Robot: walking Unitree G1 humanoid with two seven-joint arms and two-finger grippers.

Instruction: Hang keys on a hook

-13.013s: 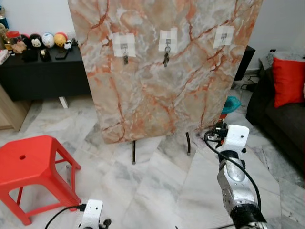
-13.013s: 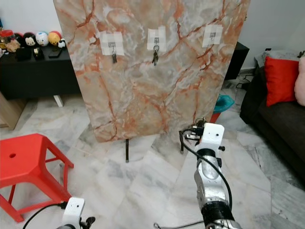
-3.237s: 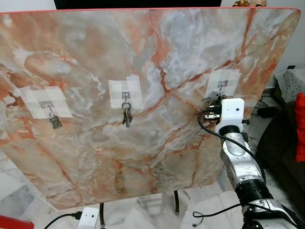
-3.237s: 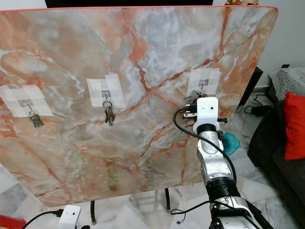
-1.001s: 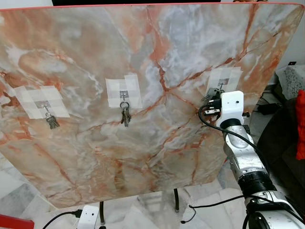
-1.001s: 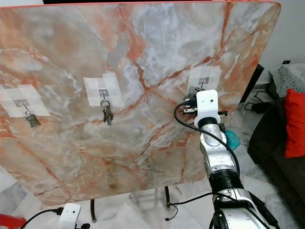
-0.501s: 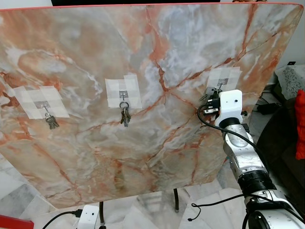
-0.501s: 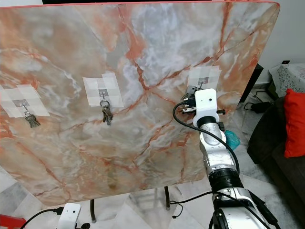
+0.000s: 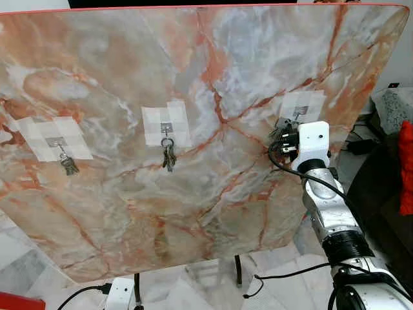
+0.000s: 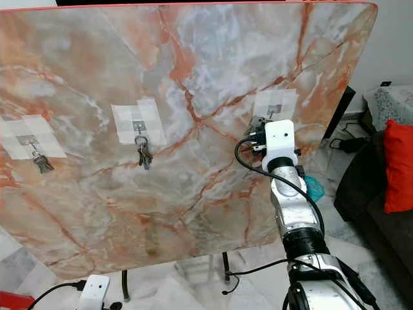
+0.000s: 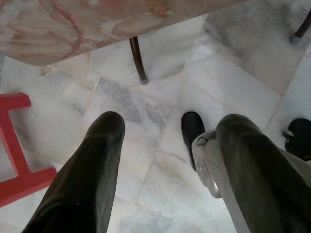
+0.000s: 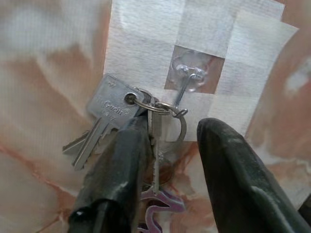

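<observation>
An upright marble board (image 9: 213, 77) carries three taped hooks. Key bunches hang on the left hook (image 9: 67, 166) and the middle hook (image 9: 169, 157). My right gripper (image 9: 282, 134) is raised to the right hook (image 12: 188, 80). In the right wrist view the key ring (image 12: 171, 116) is caught on the hook's tip, and the keys (image 12: 104, 127) splay out against one black finger (image 12: 119, 179). The other finger (image 12: 233, 174) stands apart, so this gripper (image 12: 172, 145) is open. My left gripper (image 11: 172, 124) hangs open over the floor.
The board stands on thin dark legs (image 11: 137, 60) on a marble floor. A red stool (image 11: 17, 170) is at my lower left. A red cushion (image 9: 406, 168) on a dark sofa lies to the right. A black cable (image 9: 284, 276) trails under my right arm.
Since 13 s ago I have walked up to the board and raised my right gripper to the right hook. In the last second the gripper has barely shifted.
</observation>
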